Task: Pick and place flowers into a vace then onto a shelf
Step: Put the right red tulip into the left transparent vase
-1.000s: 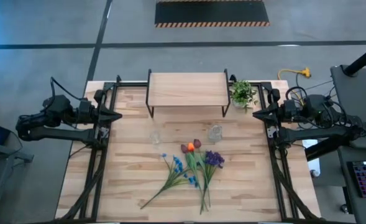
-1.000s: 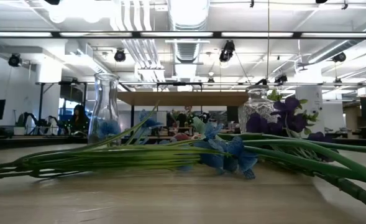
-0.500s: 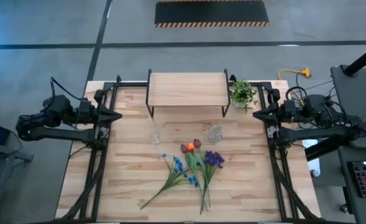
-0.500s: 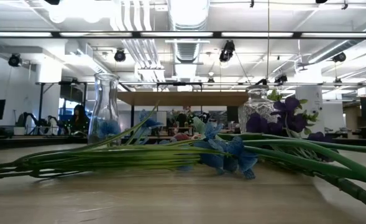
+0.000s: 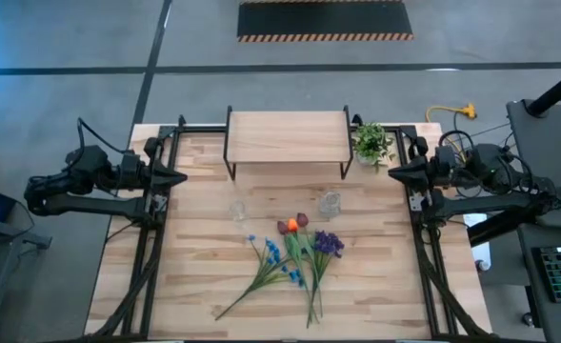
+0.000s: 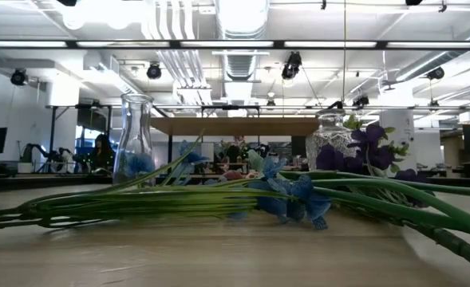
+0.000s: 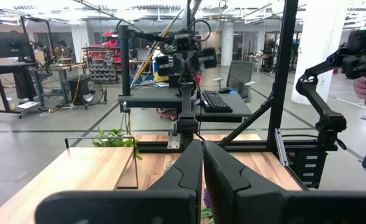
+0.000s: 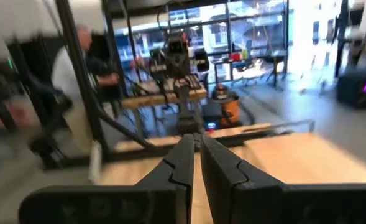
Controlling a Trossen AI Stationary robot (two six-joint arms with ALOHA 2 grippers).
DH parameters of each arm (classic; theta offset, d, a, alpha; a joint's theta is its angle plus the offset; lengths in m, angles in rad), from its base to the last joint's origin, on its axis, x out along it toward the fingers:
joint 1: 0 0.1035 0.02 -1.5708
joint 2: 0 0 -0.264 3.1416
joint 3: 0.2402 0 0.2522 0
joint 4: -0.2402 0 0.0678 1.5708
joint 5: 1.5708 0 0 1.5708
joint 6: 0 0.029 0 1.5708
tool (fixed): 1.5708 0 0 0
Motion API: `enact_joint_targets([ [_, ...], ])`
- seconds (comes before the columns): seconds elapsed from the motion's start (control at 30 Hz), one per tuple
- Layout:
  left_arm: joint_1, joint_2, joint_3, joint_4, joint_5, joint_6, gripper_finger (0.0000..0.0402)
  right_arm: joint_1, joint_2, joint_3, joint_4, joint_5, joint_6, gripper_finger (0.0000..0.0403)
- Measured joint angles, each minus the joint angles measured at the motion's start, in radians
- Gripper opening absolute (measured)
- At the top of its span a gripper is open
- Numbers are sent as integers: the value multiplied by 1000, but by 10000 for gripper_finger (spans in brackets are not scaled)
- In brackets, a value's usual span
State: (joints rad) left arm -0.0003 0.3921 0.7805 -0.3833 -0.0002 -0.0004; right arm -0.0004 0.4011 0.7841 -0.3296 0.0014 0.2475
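Overhead, a light plank table (image 5: pixel 204 286) framed by black rails is seen on a grey concrete floor (image 5: pixel 90 57), with a hazard-striped dark mat (image 5: pixel 325 20) beyond it. The flowers (image 5: pixel 294 255) lie loose at the table's middle, stems fanned toward the near edge, untouched. Two clear glass vases (image 5: pixel 237 209) (image 5: pixel 330 202) stand between them and the shelf (image 5: pixel 287 136), beside which a small potted plant (image 5: pixel 371 143) is placed. The left gripper (image 5: pixel 179 178) and right gripper (image 5: pixel 394 174) are held at opposite table edges, fingers pressed together on nothing. A person (image 8: pixel 71 74) is seen blurred in the room behind.
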Motion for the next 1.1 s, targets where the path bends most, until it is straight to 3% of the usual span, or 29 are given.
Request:
enact_joint_targets([
  [0.2, 0, 0, 0, 30, 0, -1, 0, -1, 21, 0, 165, 1, 165, 22],
  [0.3, 0, 12, 0, 111, 0, -90, 0, -1, 38, 0, 234, 2, 262, 22],
  [0.47, 0, 32, 0, 230, 0, -314, 0, 0, 48, 0, 213, 1, 253, 22],
  [0.7, 0, 61, 0, 243, 0, -333, 0, 0, 83, 0, 208, -35, 290, 22],
  [0.9, 0, 115, 0, 244, -29, -378, 0, 14, 214, 0, 209, -265, 379, 22],
  [1.1, 0, 154, 0, 240, -6, -387, 0, 75, 368, 17, 207, -207, 278, 22],
])
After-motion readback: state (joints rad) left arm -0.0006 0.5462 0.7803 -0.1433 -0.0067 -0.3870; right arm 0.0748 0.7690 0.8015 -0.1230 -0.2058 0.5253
